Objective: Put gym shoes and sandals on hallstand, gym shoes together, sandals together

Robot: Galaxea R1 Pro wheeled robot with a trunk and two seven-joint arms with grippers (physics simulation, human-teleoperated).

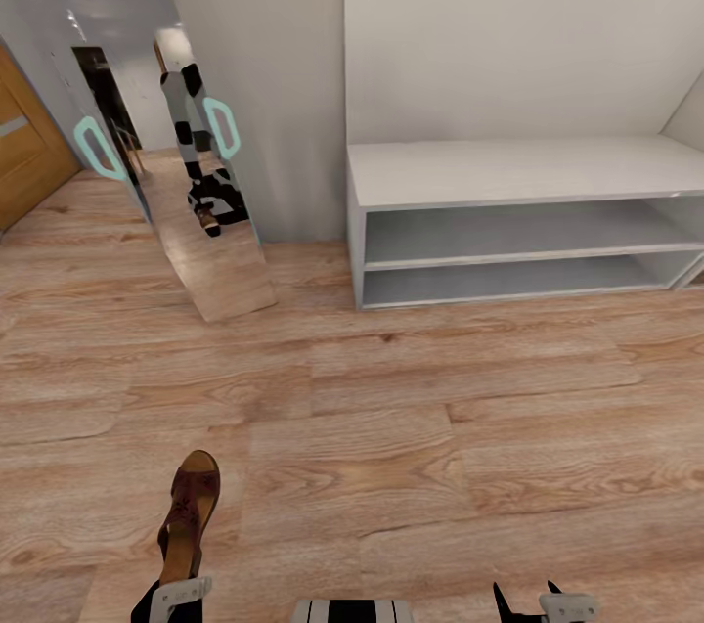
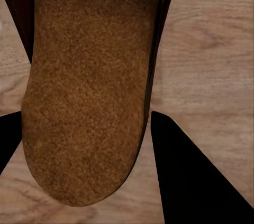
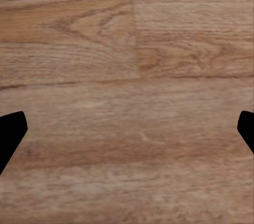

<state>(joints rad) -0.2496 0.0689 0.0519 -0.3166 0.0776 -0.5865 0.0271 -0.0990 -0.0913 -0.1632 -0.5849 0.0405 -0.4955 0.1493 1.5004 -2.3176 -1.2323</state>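
One brown sandal (image 1: 189, 511) with a tan footbed (image 2: 87, 86) sticks out forward from my left gripper (image 1: 176, 594) at the lower left of the head view. The gripper is shut on its heel end, and the dark fingers (image 2: 193, 174) press both edges of the sole. Wood-plank corridor floor (image 1: 411, 427) lies beneath it. The pale grey hallstand (image 1: 508, 171) stands against the far wall at the right, its bench top and two shelves bare. My right gripper (image 1: 533, 603) hangs open over bare floor (image 3: 127, 76). The gym shoes are out of view.
A tall mirror (image 1: 200, 212) leans on the wall left of the hallstand and reflects the robot. A wooden door (image 1: 24, 149) is at the far left. Open floor stretches between me and the rack.
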